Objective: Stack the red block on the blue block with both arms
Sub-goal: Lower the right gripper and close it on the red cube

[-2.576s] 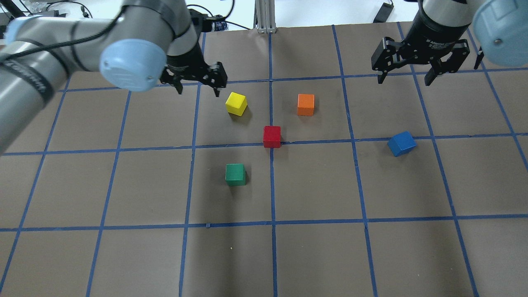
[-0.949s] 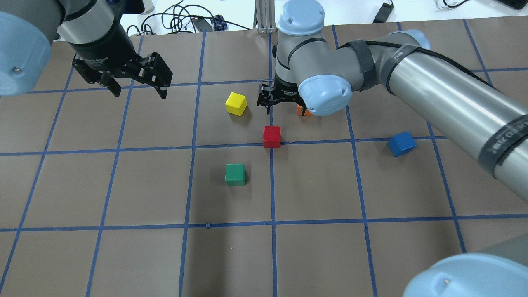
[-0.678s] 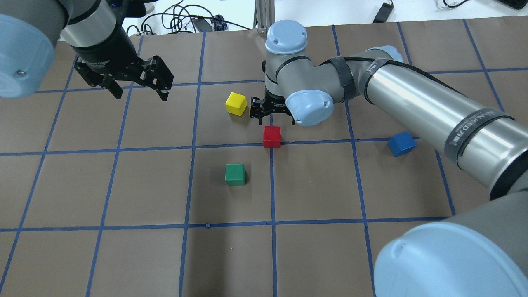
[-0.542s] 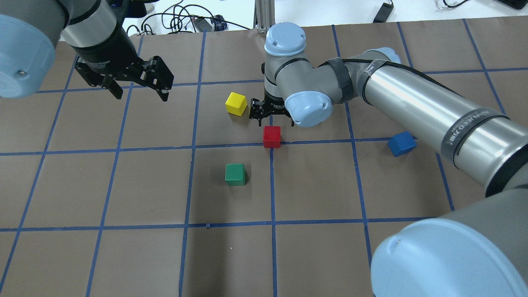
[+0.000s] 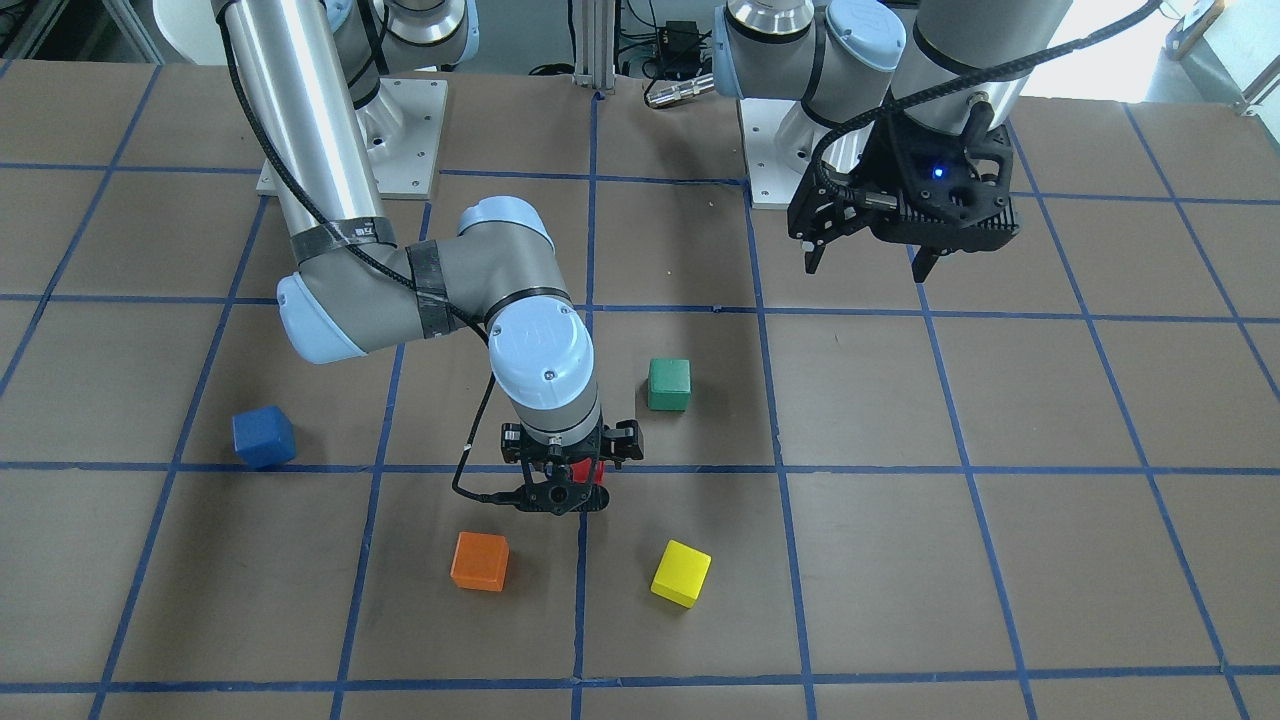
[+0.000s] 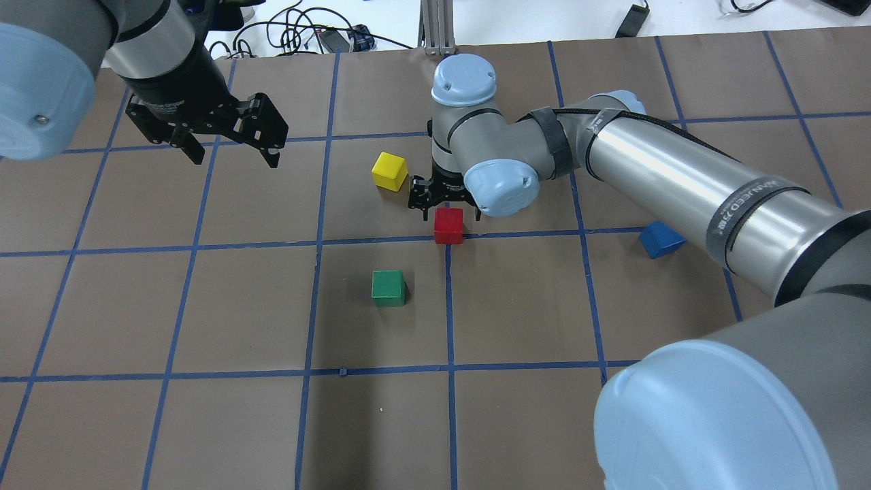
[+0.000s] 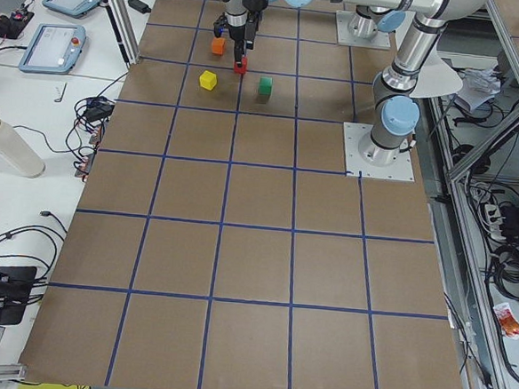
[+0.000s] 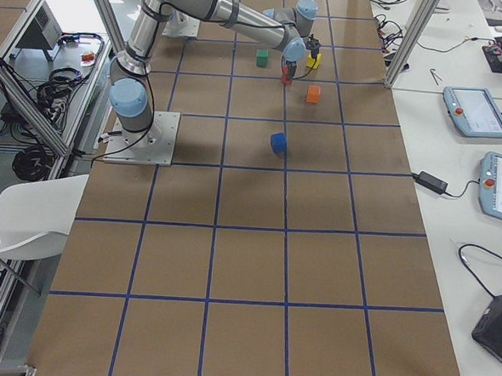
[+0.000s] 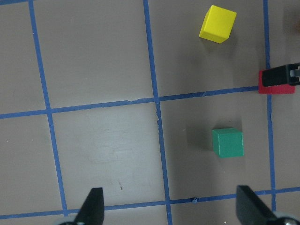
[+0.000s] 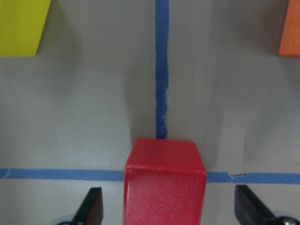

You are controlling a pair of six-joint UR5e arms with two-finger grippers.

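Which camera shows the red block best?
Right wrist-mounted: the red block fills the lower middle, close and sharp. Overhead shows it whole but small; front-facing hides most of it behind the right gripper; left wrist catches an edge; side views show a speck.

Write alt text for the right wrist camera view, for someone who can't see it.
A red block sits on the brown table where blue tape lines cross, between the black fingertips of the open right gripper, which stand clear of its sides. A yellow block shows at top left, an orange block's edge at top right.
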